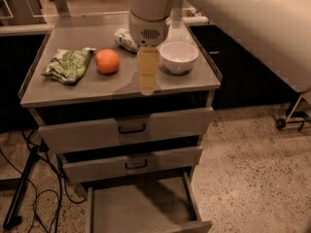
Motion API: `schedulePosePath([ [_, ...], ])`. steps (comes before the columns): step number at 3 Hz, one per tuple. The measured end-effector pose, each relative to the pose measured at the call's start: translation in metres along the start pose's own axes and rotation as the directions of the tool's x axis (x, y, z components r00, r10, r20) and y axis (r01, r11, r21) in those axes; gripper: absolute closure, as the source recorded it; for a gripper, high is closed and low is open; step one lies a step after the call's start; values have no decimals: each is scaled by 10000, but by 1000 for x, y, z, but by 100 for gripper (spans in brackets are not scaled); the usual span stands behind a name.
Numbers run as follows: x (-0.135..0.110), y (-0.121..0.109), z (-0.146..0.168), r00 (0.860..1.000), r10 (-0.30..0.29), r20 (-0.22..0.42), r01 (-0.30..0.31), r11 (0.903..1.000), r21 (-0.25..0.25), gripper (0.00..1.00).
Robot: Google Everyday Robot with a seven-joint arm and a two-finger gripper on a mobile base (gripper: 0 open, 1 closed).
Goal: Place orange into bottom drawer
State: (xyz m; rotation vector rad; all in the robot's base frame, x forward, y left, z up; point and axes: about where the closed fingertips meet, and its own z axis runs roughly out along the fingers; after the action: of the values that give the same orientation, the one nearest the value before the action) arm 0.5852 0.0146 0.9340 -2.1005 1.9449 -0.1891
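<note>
The orange [107, 61] sits on the grey cabinet top [53, 89], left of centre. My gripper [147, 79] hangs from the white arm above the front middle of the cabinet top, to the right of the orange and apart from it. It holds nothing that I can see. The bottom drawer [141, 210] is pulled out below, with a bare grey floor.
A green-and-white snack bag [68, 65] lies left of the orange. A white bowl [178, 56] stands at the right. A crushed can [125, 39] lies at the back, partly behind the arm. Two upper drawers [129, 128] are slightly ajar. Cables [34, 198] lie on the floor at the left.
</note>
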Motion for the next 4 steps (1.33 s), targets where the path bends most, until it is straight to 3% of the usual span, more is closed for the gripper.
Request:
schedulePosePath([
  [2,-9,-17,2,9985,-89,548,70,9994,347,0],
  [3,-8,-39,8,9976,-115,689,82,9989,468,0],
  [4,-13,-58,22,9914,-219,1293,184,9994,284,0],
])
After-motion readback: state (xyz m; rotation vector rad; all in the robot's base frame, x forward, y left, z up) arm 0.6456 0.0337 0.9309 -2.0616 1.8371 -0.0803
